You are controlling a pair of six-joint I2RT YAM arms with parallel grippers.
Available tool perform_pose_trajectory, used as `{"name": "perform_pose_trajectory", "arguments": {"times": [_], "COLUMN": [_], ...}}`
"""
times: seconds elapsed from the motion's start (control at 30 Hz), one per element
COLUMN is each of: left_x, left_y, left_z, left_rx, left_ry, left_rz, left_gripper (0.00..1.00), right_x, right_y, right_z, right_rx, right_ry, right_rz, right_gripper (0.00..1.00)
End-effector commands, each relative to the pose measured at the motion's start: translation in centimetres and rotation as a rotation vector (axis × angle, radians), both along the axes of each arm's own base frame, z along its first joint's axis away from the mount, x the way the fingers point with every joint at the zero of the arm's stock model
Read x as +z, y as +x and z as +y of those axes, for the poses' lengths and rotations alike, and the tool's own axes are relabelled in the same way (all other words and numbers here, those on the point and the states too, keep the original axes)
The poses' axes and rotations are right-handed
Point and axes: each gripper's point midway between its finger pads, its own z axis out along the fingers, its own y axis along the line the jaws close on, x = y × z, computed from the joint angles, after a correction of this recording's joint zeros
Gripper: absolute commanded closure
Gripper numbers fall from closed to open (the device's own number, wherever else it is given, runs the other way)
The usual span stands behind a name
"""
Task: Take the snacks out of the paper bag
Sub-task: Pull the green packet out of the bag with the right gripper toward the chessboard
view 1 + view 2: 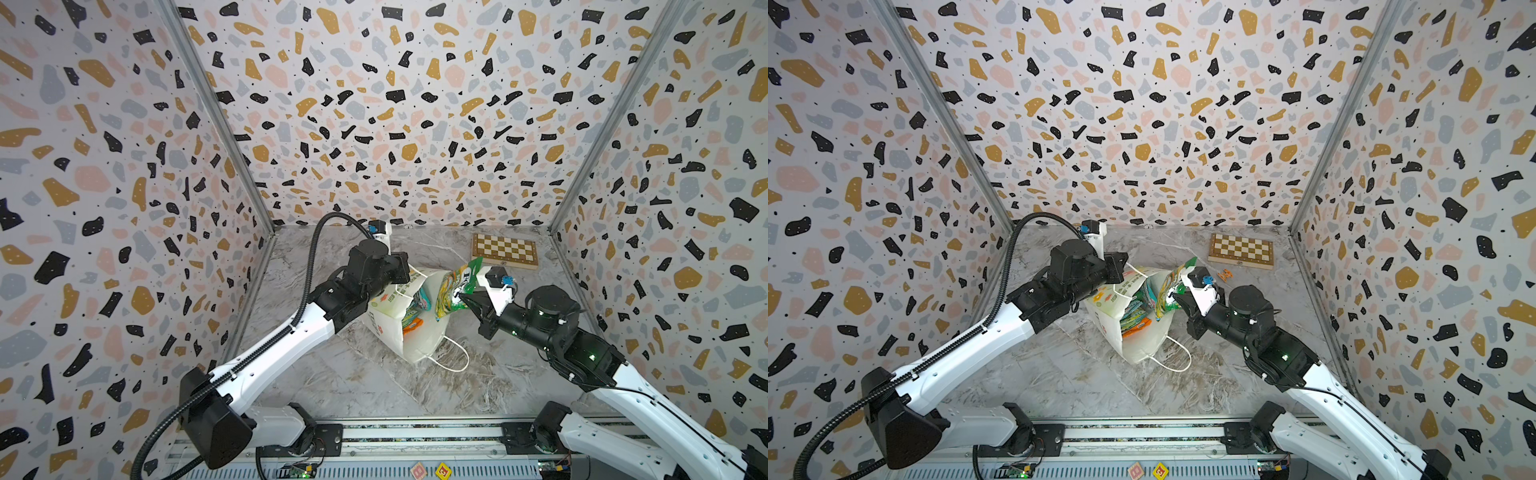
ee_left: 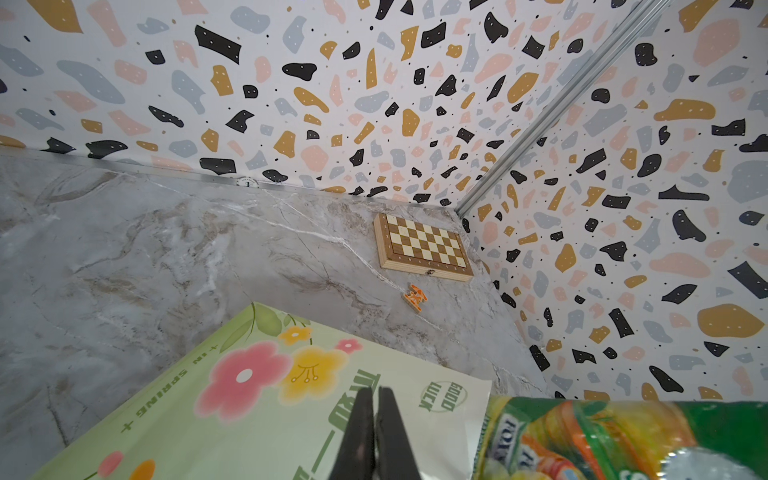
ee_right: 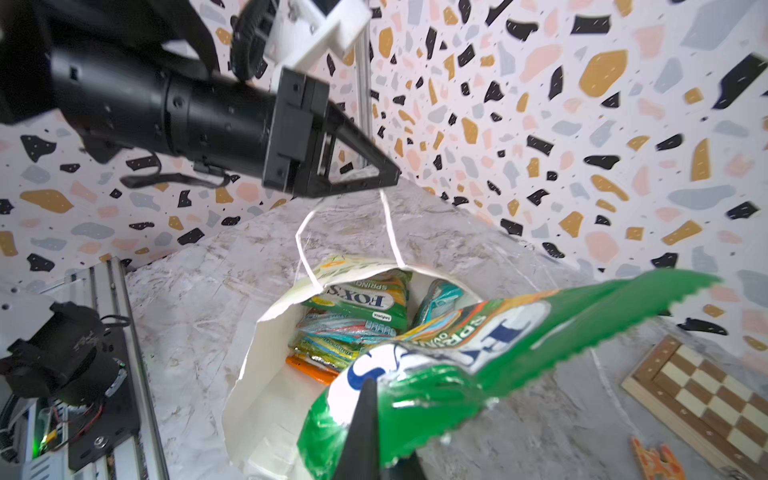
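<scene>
Nearest the rail, a thin white loose cord handle (image 1: 454, 358) trails at 5 o'clock across the grey marbled tabletop (image 1: 332, 374). Behind it, at mid-table, the tall white paper bag (image 1: 388, 328) with a green flowered side lies tipped over. Its long axis seems to run roughly 10 to 4 o'clock, with the mouth gaping toward 4 o'clock.

The left gripper (image 3: 388, 178), reaching in from 8 o'clock, has its jaws pinched tight on the upper cord handle (image 3: 302, 249), hoisting the rim so the mouth stands open.

Just at 3 o'clock of that mouth, the right gripper (image 1: 460, 297), in from 4 o'clock, is clamped on the lower part of a glossy green-and-yellow FOX'S candy packet (image 1: 453, 286) held in the air. The packet's long axis runs about 7 to 1 o'clock, serrated end up toward 1 o'clock. Its lower end hangs beside the rim, and whether it is fully clear cannot be told.

Inside the bag, the other flat packets (image 3: 361, 301), green, teal and one orange, lie stacked at 9 o'clock of the right gripper. That arm faces the opening and is the nearer, so it looks best placed to fetch them. Bare table at 2 o'clock appears the likeliest spot to set this one down.

Farther back sit a small orange trinket (image 1: 1224, 274) and, at 1 o'clock near the back wall, a folded wooden chessboard (image 1: 504, 250).
</scene>
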Motion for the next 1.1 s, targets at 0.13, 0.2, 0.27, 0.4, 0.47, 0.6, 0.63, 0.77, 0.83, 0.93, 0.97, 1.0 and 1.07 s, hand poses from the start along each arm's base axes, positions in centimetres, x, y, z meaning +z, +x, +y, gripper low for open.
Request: {"name": "perform_pose_trajectory", "arguments": {"times": [0.13, 0.2, 0.27, 0.4, 0.47, 0.6, 0.63, 0.77, 0.83, 0.93, 0.97, 1.0, 1.07], "left_x": [1.4, 1.5, 1.6, 1.8, 2.0, 2.2, 2.1, 2.3, 2.4, 2.7, 2.8, 2.9, 3.0], "left_y": [-0.1, -0.2, -0.3, -0.5, -0.6, -0.8, -0.9, -1.1, -1.2, -1.3, -1.4, -1.4, -1.5], "left_z": [-0.3, -0.3, -0.3, -0.2, -0.2, -0.4, -0.4, -0.4, -0.4, -0.3, -0.3, -0.3, -0.3], "left_rx": [-0.025, -0.027, -0.031, -0.036, -0.04, -0.057, -0.062, -0.069, -0.073, -0.079, -0.081, -0.081, -0.084], "left_ry": [-0.013, -0.01, -0.011, -0.013, -0.014, -0.015, -0.015, -0.017, -0.015, -0.014, -0.015, -0.015, -0.016], "left_rz": [-0.049, -0.051, -0.055, -0.06, -0.063, -0.069, -0.068, -0.073, -0.078, -0.087, -0.09, -0.093, -0.093], "left_gripper": [1.0, 1.0, 1.0, 1.0, 1.0, 1.0, 1.0, 1.0, 1.0, 1.0, 1.0, 1.0, 1.0], "right_x": [6.6, 6.6, 6.0, 3.6, 2.2, -0.5, -1.3, -4.4, -5.4, -6.8, -7.2, -7.6, -8.5], "right_y": [1.5, 2.2, 3.3, 5.9, 7.6, 10.7, 11.5, 14.1, 15.1, 16.5, 17.1, 17.4, 18.2], "right_z": [-4.6, -5.5, -6.4, -7.7, -8.5, -9.5, -9.6, -8.9, -8.2, -7.2, -6.9, -6.6, -5.8], "right_rx": [-0.245, -0.302, -0.365, -0.412, -0.415, -0.377, -0.368, -0.315, -0.282, -0.245, -0.232, -0.22, -0.181], "right_ry": [0.047, 0.03, 0.001, -0.05, -0.035, 0.013, 0.025, 0.052, 0.065, 0.089, 0.1, 0.106, 0.125], "right_rz": [-0.125, -0.124, -0.105, -0.029, 0.028, 0.119, 0.137, 0.194, 0.214, 0.247, 0.253, 0.264, 0.279], "right_gripper": [1.0, 1.0, 1.0, 1.0, 1.0, 1.0, 1.0, 1.0, 1.0, 1.0, 1.0, 1.0, 1.0]}}
